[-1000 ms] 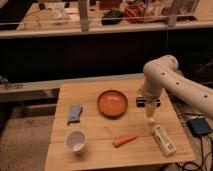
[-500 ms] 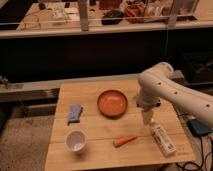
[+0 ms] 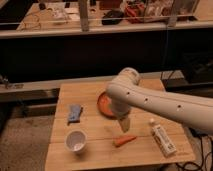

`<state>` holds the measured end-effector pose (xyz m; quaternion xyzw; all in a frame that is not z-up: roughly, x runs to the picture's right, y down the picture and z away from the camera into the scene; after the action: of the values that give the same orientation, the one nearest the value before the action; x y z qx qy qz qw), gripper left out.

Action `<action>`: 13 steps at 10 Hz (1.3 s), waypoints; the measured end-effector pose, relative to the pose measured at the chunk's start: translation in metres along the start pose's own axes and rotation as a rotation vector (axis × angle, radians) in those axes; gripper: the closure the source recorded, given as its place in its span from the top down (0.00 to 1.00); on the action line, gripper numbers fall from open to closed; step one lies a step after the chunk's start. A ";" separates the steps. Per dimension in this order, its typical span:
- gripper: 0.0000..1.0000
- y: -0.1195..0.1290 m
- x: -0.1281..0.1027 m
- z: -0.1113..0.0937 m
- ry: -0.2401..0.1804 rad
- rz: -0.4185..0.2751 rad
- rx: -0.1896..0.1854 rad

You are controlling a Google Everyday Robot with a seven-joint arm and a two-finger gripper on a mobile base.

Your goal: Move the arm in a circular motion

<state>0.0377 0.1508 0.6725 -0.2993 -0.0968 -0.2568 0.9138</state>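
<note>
The cream-white arm (image 3: 160,102) of thick rounded segments with small dark holes reaches in from the right edge across the wooden table (image 3: 90,147). Its bulbous elbow joint (image 3: 127,80) stands above the table's middle. From there a segment drops down to the narrow pale tip, the gripper (image 3: 124,124), which hangs well above the table near the orange carrot (image 3: 124,141) and in front of the red-orange bowl (image 3: 103,104).
A white cup (image 3: 76,140) stands at the front left, a blue cloth (image 3: 74,113) lies at the left, and a white bottle (image 3: 161,137) lies at the right. A dark shelf and a cluttered counter (image 3: 115,17) run behind the table.
The arm has swung left and toward the camera, now covering part of the bowl. The tip has moved from right of the bowl to in front of it, above the carrot.
</note>
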 end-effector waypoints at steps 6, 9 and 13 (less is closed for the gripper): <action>0.80 -0.047 -0.001 -0.012 -0.044 -0.104 0.076; 0.80 -0.048 -0.002 -0.012 -0.049 -0.105 0.077; 0.80 -0.047 -0.001 -0.012 -0.047 -0.103 0.077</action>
<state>0.0125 0.1116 0.6860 -0.2646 -0.1435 -0.2927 0.9076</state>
